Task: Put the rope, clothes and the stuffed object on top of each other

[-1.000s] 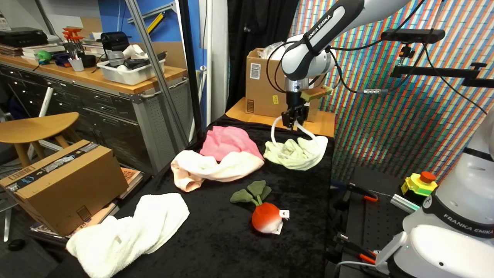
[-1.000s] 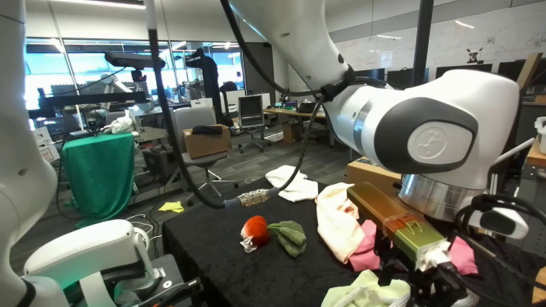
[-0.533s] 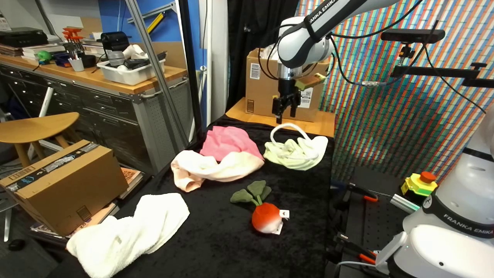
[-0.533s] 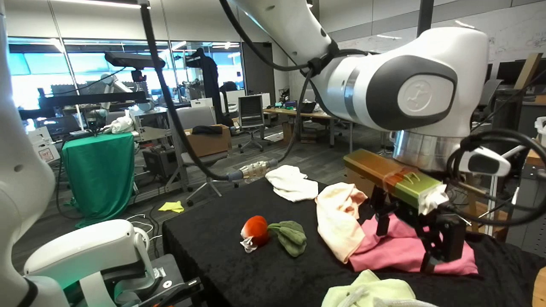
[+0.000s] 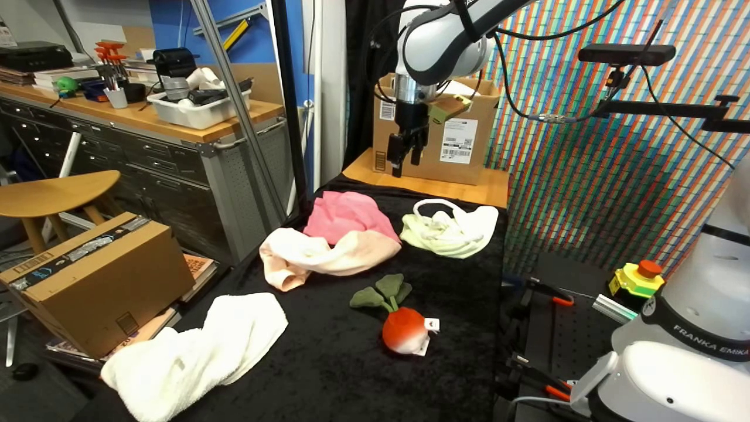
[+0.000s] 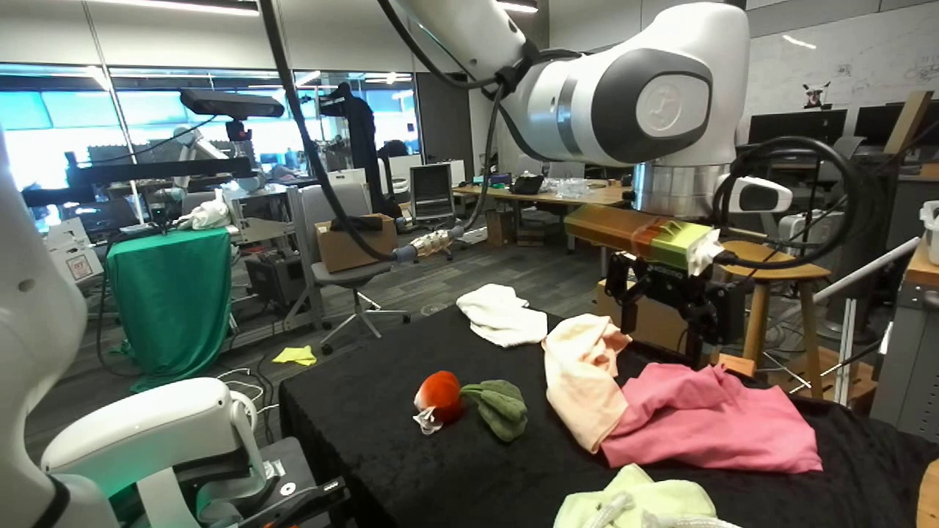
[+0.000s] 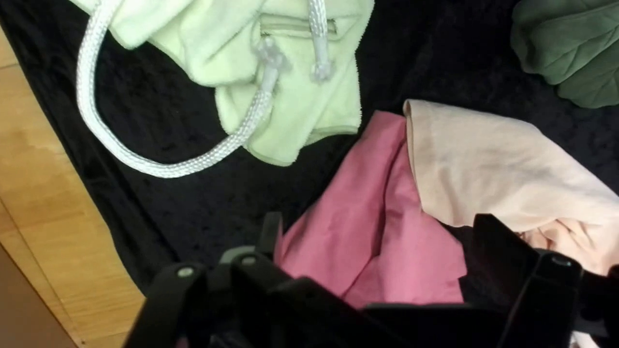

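A white rope lies on a pale green cloth, one loop arching past the cloth's edge; both show in an exterior view. A pink cloth lies partly under a peach cloth. A white towel lies apart from them. The stuffed red radish lies on its side with its green leaves. My gripper is open and empty, raised above the table's far end. In the wrist view the gripper has its fingers spread with the pink cloth below between them.
A black cloth covers the table. A cardboard box stands on a wooden surface behind the gripper. Another white robot arm and an emergency stop button are beside the table. Another cardboard box is off the opposite side.
A second ago the rope hung up to the gripper; it has been let go and its loop has sunk. The gripper has risen and moved away from the green cloth toward the pink cloth's side.
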`<action>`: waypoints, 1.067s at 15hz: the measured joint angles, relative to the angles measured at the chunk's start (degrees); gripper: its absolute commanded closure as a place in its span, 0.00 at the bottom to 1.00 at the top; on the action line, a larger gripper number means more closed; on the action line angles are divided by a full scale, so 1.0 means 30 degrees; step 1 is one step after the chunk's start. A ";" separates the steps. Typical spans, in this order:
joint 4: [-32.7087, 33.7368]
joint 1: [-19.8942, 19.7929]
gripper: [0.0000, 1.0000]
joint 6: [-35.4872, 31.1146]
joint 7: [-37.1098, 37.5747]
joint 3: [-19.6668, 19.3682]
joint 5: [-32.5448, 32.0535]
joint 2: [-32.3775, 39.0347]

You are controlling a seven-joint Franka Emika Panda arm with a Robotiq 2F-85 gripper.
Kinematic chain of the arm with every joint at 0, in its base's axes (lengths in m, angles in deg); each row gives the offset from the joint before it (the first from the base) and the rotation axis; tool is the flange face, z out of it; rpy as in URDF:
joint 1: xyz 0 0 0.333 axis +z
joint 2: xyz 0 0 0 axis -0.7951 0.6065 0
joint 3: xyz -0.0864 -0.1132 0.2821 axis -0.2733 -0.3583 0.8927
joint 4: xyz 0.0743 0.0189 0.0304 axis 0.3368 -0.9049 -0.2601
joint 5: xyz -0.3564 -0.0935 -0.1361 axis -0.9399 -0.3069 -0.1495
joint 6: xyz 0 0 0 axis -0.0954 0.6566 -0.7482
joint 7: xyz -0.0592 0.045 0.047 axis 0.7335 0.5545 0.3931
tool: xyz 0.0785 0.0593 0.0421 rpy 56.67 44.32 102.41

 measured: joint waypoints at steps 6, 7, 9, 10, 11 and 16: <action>-0.0016 0.0783 0.00 -0.0235 -0.1307 0.1467 0.0487 0.0891; 0.0004 0.0955 0.00 -0.0237 -0.1453 0.1718 0.0503 0.1047; 0.0153 0.1312 0.00 -0.0265 -0.1570 0.2140 0.0506 0.1433; 0.0266 0.1465 0.00 -0.0269 -0.1624 0.2309 0.0507 0.1682; 0.0411 0.1582 0.00 -0.0277 -0.1669 0.2437 0.0507 0.1971; 0.0949 0.2128 0.00 -0.1325 -0.1926 0.2812 0.0152 0.3560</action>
